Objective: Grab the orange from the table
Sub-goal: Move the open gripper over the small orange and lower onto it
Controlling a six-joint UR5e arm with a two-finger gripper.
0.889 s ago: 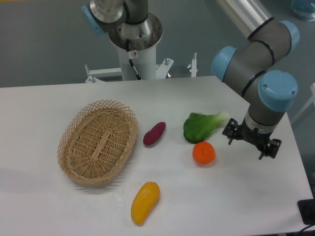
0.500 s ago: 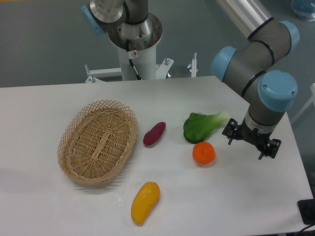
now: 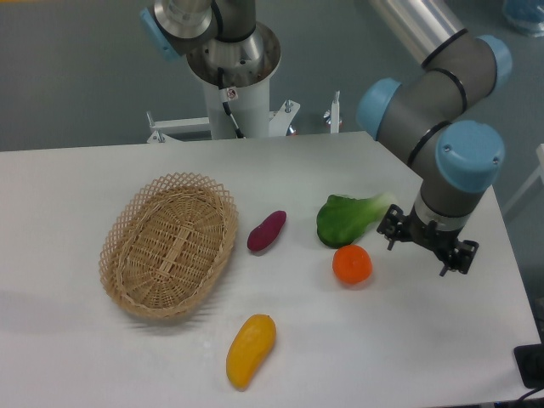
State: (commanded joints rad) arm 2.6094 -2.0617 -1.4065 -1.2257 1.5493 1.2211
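The orange (image 3: 352,264) is a small round bright fruit lying on the white table (image 3: 76,365), just in front of the green leafy vegetable (image 3: 348,218). My gripper (image 3: 420,252) hangs from the arm's wrist to the right of the orange, a short way above the tabletop. Its fingers stand apart and nothing is between them. It is not touching the orange.
A woven wicker basket (image 3: 170,242) lies at the left of the table. A purple sweet potato (image 3: 267,231) lies between the basket and the vegetable. A yellow-orange mango-like fruit (image 3: 250,349) lies near the front edge. The table's right edge is close behind the gripper.
The gripper and wrist have shifted slightly to the left, toward the orange. The objects on the table have not moved.
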